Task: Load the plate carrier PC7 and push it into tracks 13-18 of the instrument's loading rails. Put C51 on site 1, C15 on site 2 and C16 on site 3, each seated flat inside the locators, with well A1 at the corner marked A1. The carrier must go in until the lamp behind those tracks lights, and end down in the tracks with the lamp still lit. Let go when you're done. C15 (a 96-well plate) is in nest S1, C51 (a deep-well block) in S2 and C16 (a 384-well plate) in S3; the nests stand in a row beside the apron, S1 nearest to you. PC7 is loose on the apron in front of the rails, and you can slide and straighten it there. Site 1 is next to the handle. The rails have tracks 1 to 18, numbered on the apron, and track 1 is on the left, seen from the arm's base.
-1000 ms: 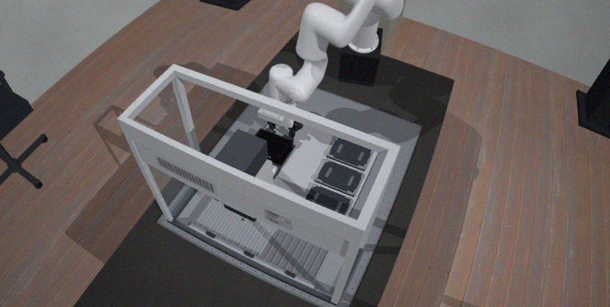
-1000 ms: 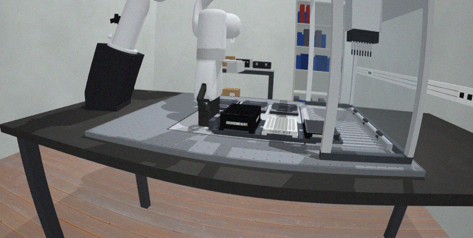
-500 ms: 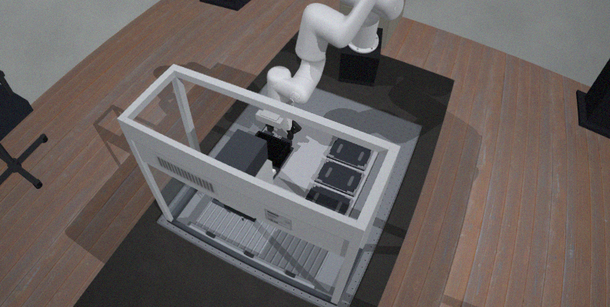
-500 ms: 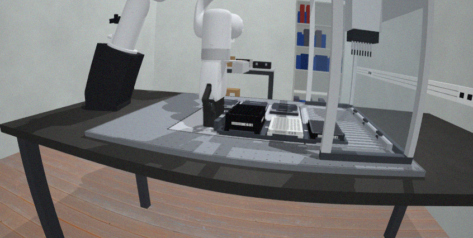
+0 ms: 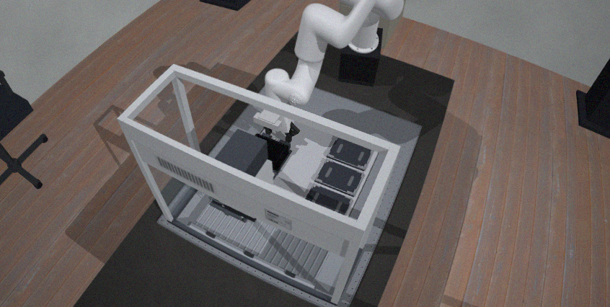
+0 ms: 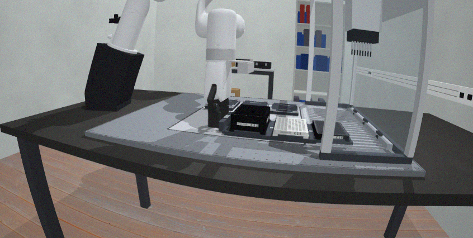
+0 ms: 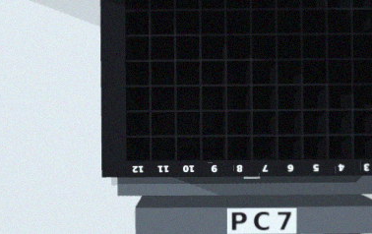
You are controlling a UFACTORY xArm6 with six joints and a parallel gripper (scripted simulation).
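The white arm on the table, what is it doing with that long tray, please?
The arm's gripper stands open at the handle end of the long tray and holds nothing. The tray carries a black deep block, a white plate and a dark plate in a row. Its far end lies over the ribbed rails under the white frame. The arm seems to be pushing it in.
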